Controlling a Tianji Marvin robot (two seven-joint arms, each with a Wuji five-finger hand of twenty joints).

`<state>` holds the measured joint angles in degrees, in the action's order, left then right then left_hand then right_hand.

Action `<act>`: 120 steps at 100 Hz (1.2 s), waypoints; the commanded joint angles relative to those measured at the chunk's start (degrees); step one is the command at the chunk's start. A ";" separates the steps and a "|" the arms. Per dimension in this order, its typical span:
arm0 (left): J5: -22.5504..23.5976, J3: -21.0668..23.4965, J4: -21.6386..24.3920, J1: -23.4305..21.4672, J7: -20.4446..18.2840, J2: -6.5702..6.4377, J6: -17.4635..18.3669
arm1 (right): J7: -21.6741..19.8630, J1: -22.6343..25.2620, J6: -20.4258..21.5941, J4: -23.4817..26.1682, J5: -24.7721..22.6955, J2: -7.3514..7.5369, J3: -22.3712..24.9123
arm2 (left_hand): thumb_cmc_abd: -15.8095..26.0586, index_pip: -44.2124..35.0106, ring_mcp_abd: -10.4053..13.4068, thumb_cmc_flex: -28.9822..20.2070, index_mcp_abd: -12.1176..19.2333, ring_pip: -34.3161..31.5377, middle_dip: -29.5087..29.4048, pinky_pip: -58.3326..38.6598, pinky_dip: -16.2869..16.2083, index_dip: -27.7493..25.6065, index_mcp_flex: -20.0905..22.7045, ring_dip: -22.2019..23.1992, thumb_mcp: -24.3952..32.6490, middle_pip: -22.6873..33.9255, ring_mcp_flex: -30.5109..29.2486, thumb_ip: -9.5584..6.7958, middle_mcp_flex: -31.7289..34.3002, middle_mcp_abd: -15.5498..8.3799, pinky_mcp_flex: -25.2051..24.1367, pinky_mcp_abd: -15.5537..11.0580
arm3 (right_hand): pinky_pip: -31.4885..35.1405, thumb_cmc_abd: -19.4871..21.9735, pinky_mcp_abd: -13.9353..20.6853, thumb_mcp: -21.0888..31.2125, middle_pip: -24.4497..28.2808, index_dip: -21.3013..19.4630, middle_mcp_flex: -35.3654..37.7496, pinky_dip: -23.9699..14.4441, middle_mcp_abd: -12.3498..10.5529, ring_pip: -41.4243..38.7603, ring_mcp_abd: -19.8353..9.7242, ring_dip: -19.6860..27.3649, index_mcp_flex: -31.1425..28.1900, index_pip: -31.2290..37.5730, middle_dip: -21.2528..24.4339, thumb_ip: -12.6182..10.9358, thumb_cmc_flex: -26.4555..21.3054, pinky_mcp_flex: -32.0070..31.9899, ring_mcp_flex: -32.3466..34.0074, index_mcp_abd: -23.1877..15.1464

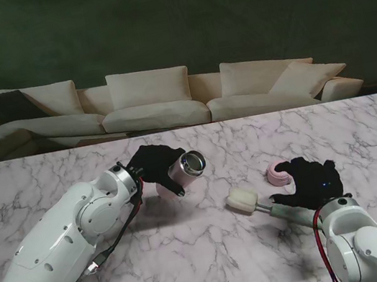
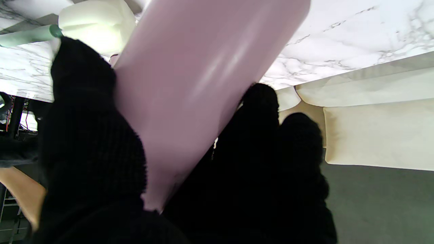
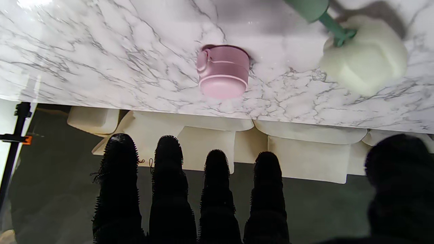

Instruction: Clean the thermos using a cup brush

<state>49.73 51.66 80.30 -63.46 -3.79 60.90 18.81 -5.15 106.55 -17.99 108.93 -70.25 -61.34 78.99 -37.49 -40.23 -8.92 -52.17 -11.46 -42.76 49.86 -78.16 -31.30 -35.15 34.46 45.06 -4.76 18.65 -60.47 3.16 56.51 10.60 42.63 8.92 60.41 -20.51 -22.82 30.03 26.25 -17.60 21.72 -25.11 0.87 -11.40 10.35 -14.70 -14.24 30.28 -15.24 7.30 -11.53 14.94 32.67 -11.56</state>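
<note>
From the stand, the left hand [image 1: 154,163] is clamped around the pink thermos [image 1: 187,167], its mouth tilted rightward toward the cup brush [image 1: 244,200] lying on the worktop [image 1: 194,257].

The left wrist view confirms that wrap.

In the right wrist view, the right hand [image 3: 190,189] hovers, fingers apart, over the brush handle and near the lid [image 3: 223,76], apparently ready to grasp.

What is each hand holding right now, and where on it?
Left hand grips the pink thermos around its body. Right hand is open above the cup brush handle, holding nothing.
</note>
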 commanded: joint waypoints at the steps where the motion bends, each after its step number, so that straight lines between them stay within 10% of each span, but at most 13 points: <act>1: 0.02 -0.13 0.37 0.26 -0.46 0.17 0.10 | -0.93 -2.62 0.62 0.10 -1.42 0.32 0.21 | 18.92 -7.79 0.28 -15.67 11.91 -1.93 1.86 -1.89 -0.48 -3.59 5.37 -0.14 28.26 6.20 -1.68 -5.06 1.66 -2.95 -0.26 -3.98 | -1.92 -2.48 -3.08 1.17 -1.57 1.64 -4.00 1.50 -0.77 2.09 0.99 2.08 3.40 -0.62 0.70 -1.02 1.62 -2.19 -3.12 -2.14; 28: -0.01 -0.05 0.44 0.18 -0.45 0.16 0.23 | -5.00 -11.15 5.43 -5.35 1.79 1.05 -1.52 | 18.96 -7.84 0.33 -15.66 12.04 -1.83 1.96 -1.74 -0.44 -3.76 5.30 -0.18 28.18 6.28 -1.63 -4.99 1.63 -3.04 -0.43 -3.80 | -5.16 -8.89 -5.05 2.12 -5.40 3.97 -10.53 3.00 -2.17 3.52 1.36 3.48 6.33 -0.63 2.85 0.28 -0.33 -3.44 -5.24 -7.26; 41: -0.02 0.04 0.48 0.06 -0.25 0.19 0.20 | -3.93 -15.25 5.86 -10.33 1.46 1.27 -3.78 | 19.00 -7.85 0.30 -15.70 11.98 -1.81 1.98 -1.72 -0.44 -3.86 5.27 -0.18 28.17 6.27 -1.62 -4.97 1.58 -2.99 -0.43 -3.76 | -3.59 -13.60 -2.77 8.25 -0.87 2.78 -8.62 2.41 -0.41 0.46 -2.77 1.23 2.86 3.26 1.01 0.58 1.85 -1.33 -2.49 -2.98; 57: -0.11 -0.09 0.48 0.11 -0.36 0.20 0.17 | -2.76 -19.92 6.03 -16.67 1.55 1.57 -6.85 | 19.06 -7.80 0.30 -15.75 12.00 -1.80 1.97 -1.72 -0.45 -3.91 5.25 -0.18 28.13 6.27 -1.62 -4.93 1.53 -2.94 -0.43 -3.76 | -1.07 -14.13 4.08 7.59 2.89 1.99 -7.01 1.73 2.12 -2.72 -4.12 -0.49 1.94 4.49 -0.53 0.39 0.78 1.11 -1.24 -3.18; 120: -0.19 -0.34 0.57 0.25 -0.88 0.12 0.24 | -0.69 -28.61 0.90 -30.21 7.23 1.62 -17.50 | 19.29 -7.72 0.42 -15.86 12.03 -1.79 1.99 -1.71 -0.47 -4.14 5.27 -0.17 28.01 6.38 -1.52 -4.79 1.44 -3.03 -0.54 -3.85 | 4.27 -13.88 6.90 2.99 9.53 1.85 -2.47 1.55 2.34 -11.43 -4.57 -4.74 -1.71 9.38 -3.37 0.48 -5.90 7.30 1.93 -4.29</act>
<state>49.61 51.43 80.62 -63.56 -3.87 60.90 18.92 -5.79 78.27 -16.68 79.79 -63.12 -59.49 61.95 -37.49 -40.22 -8.90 -52.17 -11.46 -42.76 49.86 -78.16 -31.30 -35.15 34.46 44.99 -4.76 18.65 -60.47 3.16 56.51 10.60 42.60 8.92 63.42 -32.25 -16.55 34.14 34.17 -14.70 18.62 -23.05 2.14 -22.01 6.31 -18.48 -14.63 38.67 -18.11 7.30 -16.21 21.78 33.60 -15.05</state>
